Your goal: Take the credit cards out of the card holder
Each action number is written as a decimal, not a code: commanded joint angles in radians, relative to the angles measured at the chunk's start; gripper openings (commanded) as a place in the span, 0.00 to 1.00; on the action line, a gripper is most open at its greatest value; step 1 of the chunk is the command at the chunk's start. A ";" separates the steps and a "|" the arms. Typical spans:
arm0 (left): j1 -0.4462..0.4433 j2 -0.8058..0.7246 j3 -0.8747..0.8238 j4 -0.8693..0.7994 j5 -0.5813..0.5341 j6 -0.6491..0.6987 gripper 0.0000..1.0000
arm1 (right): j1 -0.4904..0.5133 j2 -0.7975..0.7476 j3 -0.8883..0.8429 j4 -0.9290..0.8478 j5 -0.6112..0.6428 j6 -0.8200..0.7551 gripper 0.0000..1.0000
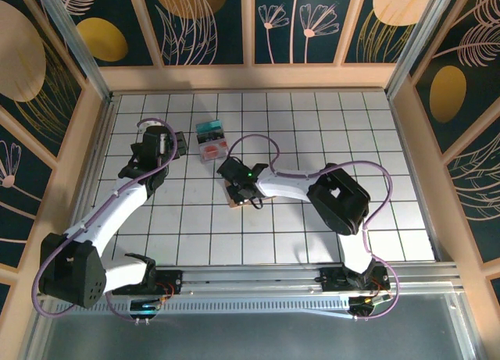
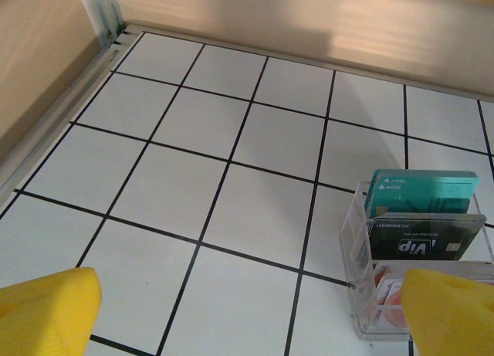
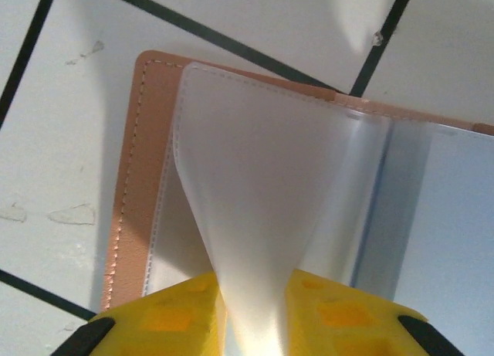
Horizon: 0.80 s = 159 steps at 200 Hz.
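Top view, right end effector [image 1: 239, 192]: sits on the card holder [image 1: 248, 205], near the middle of the table [image 1: 312, 118].
Top view, left end effector [image 1: 173, 144]: far left, just left of the clear stand [image 1: 211, 140]. A wrong swing could knock the stand over.
Left wrist view, left end effector [image 2: 247, 317]: wide, holding nothing.
Left wrist view, credit cards [image 2: 421, 192]: teal, dark and red-and-white ones stand in the clear stand, near right.
Right wrist view, right end effector [image 3: 255, 325]: pinching a clear sleeve [image 3: 255, 201] of the open card holder [image 3: 143, 186].
Right wrist view, worry: a hard pull could rip the sleeve or lift the whole card holder. I cannot tell if a card is inside.
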<state>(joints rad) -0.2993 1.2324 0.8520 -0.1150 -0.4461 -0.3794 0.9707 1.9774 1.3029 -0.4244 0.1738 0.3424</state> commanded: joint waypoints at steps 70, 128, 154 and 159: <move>0.005 -0.034 -0.013 0.012 0.006 -0.004 0.99 | -0.070 -0.189 -0.095 0.009 0.008 0.084 0.56; 0.006 -0.023 -0.001 0.002 0.012 -0.005 0.99 | -0.145 -0.231 -0.201 0.038 -0.040 0.159 0.62; 0.006 -0.025 -0.007 -0.002 0.011 -0.016 0.99 | -0.149 -0.216 -0.204 0.042 -0.052 0.158 0.62; 0.005 -0.026 -0.010 -0.003 0.011 -0.018 0.99 | -0.151 -0.212 -0.204 0.045 -0.057 0.158 0.62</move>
<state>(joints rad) -0.2993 1.2144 0.8516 -0.1158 -0.4450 -0.3798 0.8196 1.7741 1.1042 -0.3996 0.1383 0.4774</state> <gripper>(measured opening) 0.988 0.620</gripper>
